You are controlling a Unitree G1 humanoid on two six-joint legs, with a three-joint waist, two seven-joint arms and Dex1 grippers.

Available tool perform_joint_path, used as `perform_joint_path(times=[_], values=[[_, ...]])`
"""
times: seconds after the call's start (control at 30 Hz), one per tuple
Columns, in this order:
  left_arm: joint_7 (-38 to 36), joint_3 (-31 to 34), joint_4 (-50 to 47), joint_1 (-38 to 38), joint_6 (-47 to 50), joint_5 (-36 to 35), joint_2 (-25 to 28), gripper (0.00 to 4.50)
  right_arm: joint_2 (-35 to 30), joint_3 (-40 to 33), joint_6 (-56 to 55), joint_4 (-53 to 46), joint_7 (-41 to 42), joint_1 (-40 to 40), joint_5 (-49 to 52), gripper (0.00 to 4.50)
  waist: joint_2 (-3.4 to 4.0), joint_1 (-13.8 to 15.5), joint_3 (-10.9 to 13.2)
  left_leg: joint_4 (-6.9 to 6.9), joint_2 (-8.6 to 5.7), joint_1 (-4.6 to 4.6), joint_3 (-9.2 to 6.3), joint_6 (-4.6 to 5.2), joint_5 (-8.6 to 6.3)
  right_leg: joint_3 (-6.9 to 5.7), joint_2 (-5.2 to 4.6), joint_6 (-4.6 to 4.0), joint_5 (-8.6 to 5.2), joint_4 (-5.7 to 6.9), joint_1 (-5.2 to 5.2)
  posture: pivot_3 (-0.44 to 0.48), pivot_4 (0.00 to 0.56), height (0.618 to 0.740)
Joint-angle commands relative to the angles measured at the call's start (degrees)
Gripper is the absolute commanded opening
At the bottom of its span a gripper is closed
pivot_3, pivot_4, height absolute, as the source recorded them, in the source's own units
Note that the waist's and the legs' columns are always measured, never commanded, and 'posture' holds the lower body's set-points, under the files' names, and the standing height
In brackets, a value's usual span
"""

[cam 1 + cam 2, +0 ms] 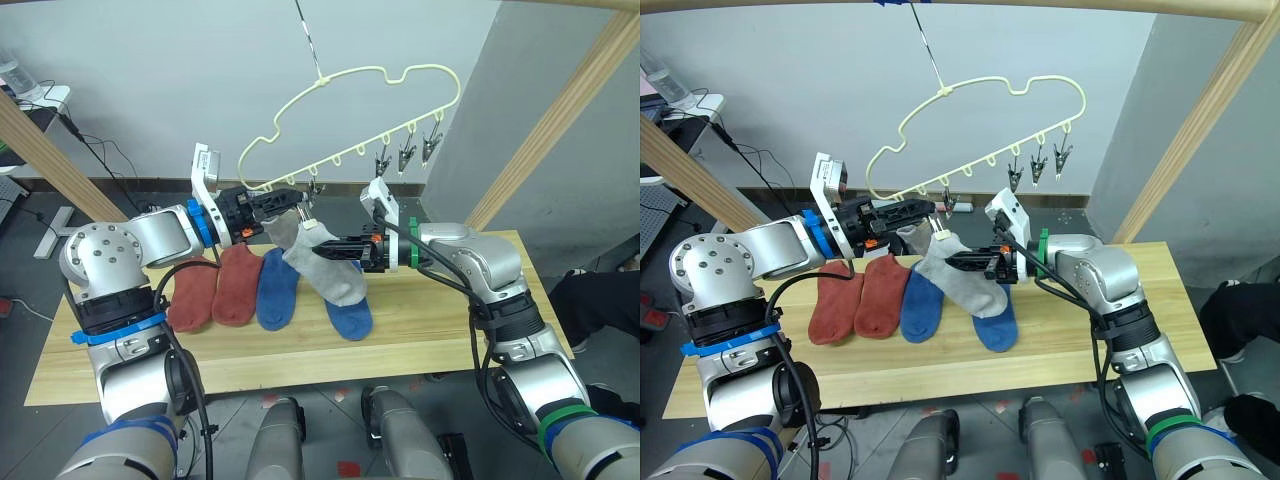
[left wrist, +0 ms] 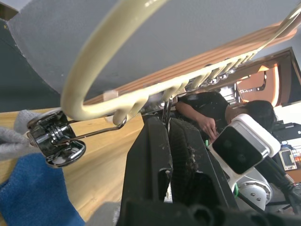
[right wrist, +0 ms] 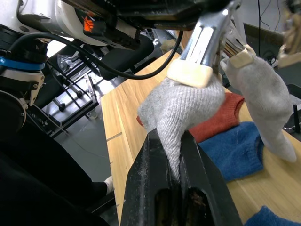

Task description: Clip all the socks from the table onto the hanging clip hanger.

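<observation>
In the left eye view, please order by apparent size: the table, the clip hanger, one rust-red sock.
1. Table, largest.
2. Clip hanger. It hangs nearer the camera than the tabletop, so it may look bigger than it is.
3. Rust-red sock, smallest.

Pale-yellow cloud-shaped clip hanger [image 1: 352, 110] hangs from hook, tilted, low end toward robot's left. Three silver clips [image 1: 407, 155] dangle free at high end. Clip at low end [image 2: 56, 141] bites one grey sock [image 1: 912, 237], which hangs down behind. Second grey sock [image 1: 325, 268] lifted off desk, cuff up at neighbouring clip, toe drooping over blue ones. Two rust-red socks [image 1: 214, 290] flat side by side on light wooden desk [image 1: 420, 335]. Blue sock [image 1: 277, 291] just beside them; second blue sock [image 1: 351, 315] partly under lifted grey one.
</observation>
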Motion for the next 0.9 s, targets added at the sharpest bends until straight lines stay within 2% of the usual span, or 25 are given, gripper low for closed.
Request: perform_joint_path(times=[0.03,0.2,0.5,0.53,0.6,0.63,0.7,0.9], values=[[-1.49,-2.10,-2.08,0.94,-1.46,0.11,1.19,0.00,0.49,-1.44,-0.27,-2.14,0.35,-1.01,1.61,0.03,0.00,-0.02,0.00,0.00,0.00,0.00,0.00,0.00,0.00,0.00,0.00,0.00,0.00,0.00,0.00,-0.030,0.259,0.740],[-2.24,-1.12,-1.69,0.52,-1.36,-2.43,0.87,1.52,0.58,-1.44,-0.52,-1.96,0.02,-0.89,1.15,0.00,0.00,-0.01,0.00,0.00,0.01,-0.02,0.00,0.00,0.00,0.00,0.00,0.00,0.00,0.00,-0.01,-0.035,0.261,0.740],[-2.36,-2.85,-2.21,0.85,-1.70,-1.68,2.14,4.28,1.01,-0.30,-2.94,-1.13,-1.50,-0.68,-1.29,0.00,0.00,-0.03,0.00,0.00,0.00,-0.03,0.00,0.00,0.00,-0.01,0.01,0.00,0.00,-0.01,-0.02,-0.040,0.263,0.740],[-2.46,-3.18,-2.55,1.11,-1.86,-1.47,2.43,4.48,1.32,-0.47,-3.00,-1.02,-2.13,-0.72,-1.39,0.00,0.00,-0.05,0.00,0.00,0.00,-0.03,0.00,0.00,0.00,-0.01,0.01,0.00,0.00,-0.01,-0.02,-0.040,0.263,0.740],[-2.85,-4.26,-3.65,1.88,-2.54,-0.90,3.27,4.48,1.95,-0.43,-3.82,-0.87,-3.57,-0.69,-2.24,0.00,0.00,-0.10,0.00,-0.01,0.00,-0.03,0.00,0.00,0.00,0.00,0.01,0.00,0.00,0.00,-0.04,-0.040,0.262,0.740],[-2.28,-5.22,-4.93,2.91,-3.41,0.21,3.59,4.50,2.84,-0.20,-4.85,-0.91,-4.95,-0.26,-3.06,0.39,0.00,-0.18,0.00,-0.01,0.01,-0.03,0.01,0.00,0.00,0.01,0.01,0.00,0.00,0.00,-0.05,-0.040,0.262,0.740],[-2.35,-7.83,-8.09,5.29,-6.23,2.57,4.63,4.50,4.28,0.25,-6.02,-1.49,-6.62,0.85,-3.91,0.74,0.00,-0.19,0.00,-0.04,0.03,-0.03,0.03,0.00,0.00,0.03,0.01,0.00,0.00,0.02,-0.08,-0.041,0.260,0.740],[-2.54,-12.07,-16.13,10.41,-13.63,6.96,5.81,4.50,4.02,1.22,-7.53,-5.77,-8.47,4.59,-5.55,2.91,0.00,0.09,0.01,-0.05,0.08,-0.10,0.01,-0.01,0.00,0.04,-0.05,-0.02,0.00,-0.01,-0.12,-0.031,0.264,0.740]])
